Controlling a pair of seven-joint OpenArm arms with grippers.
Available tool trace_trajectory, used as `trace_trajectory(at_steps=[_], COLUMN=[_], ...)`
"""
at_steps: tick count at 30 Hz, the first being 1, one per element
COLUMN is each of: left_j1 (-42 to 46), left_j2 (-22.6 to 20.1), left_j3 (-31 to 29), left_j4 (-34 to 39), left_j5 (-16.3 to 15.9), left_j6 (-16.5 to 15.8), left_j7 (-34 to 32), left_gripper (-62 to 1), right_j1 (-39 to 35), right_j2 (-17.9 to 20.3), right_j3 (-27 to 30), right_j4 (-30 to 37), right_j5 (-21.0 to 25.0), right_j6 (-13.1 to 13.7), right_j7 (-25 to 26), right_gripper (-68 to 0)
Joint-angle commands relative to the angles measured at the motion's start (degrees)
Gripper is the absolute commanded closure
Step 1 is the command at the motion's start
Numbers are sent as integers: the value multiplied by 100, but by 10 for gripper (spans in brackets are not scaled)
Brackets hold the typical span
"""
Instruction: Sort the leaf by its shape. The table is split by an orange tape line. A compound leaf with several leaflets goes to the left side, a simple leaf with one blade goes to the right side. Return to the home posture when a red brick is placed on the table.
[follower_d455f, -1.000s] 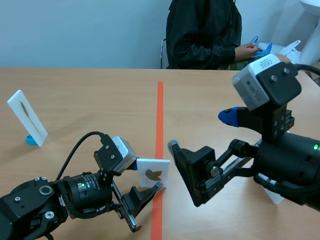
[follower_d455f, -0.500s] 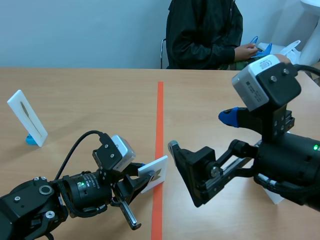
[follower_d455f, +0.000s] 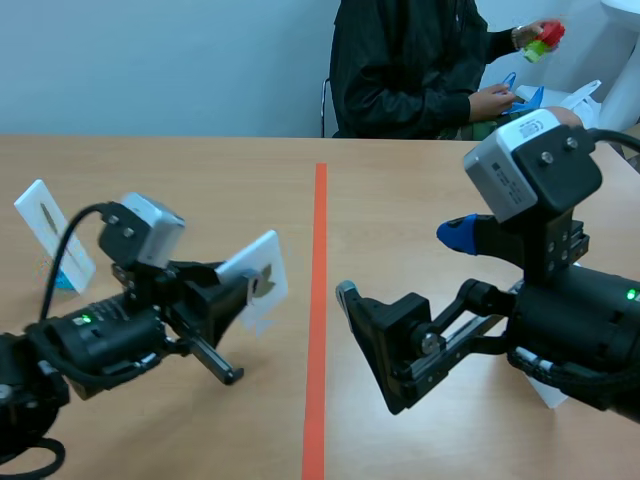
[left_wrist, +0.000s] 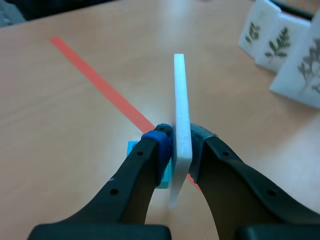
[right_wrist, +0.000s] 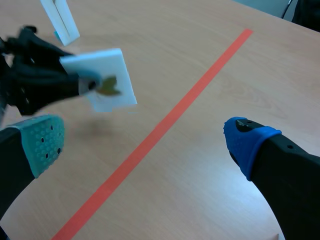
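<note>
Left gripper (follower_d455f: 243, 290) is clamped on the leaf card (follower_d455f: 256, 272), which hangs tilted above the table, left of the tape line (follower_d455f: 318, 300) and right of a standing card (follower_d455f: 55, 235). The held card sits edge-on between the jaws, long axis running up from the fingertips; set-down likely needs it upright first. Right gripper (right_wrist: 145, 141) is wide and empty, right of the line, well apart.

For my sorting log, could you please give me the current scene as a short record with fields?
left hand: shut on the white leaf card, held off the table
card side: left of the orange tape line
right hand: open, empty, right of the line
second card: upright on a blue stand, far left
person: holds a red and green object raised
</note>
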Motion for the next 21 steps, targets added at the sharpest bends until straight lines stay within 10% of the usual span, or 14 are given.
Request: trace_trajectory(at_steps=[1,12,21], left_j1=[262,1255,1169], left_j2=[-4,256,365], left_j3=[-286,-2197,-2476], left_j4=[111,262,-188], left_j5=[-173,-560,-638], left_j6=[-7,260,796], left_j7=[-39,-48,-350], left_gripper=[-40,-40,-40], right_j1=[68,68,114], right_j2=[13,13,13], right_j3=[66,66,66], right_j4=[2,2,2], right_j5=[24,24,24], right_j6=[-15,-15,-17], right_j7=[52,55,46], right_gripper=[-679,-679,-679])
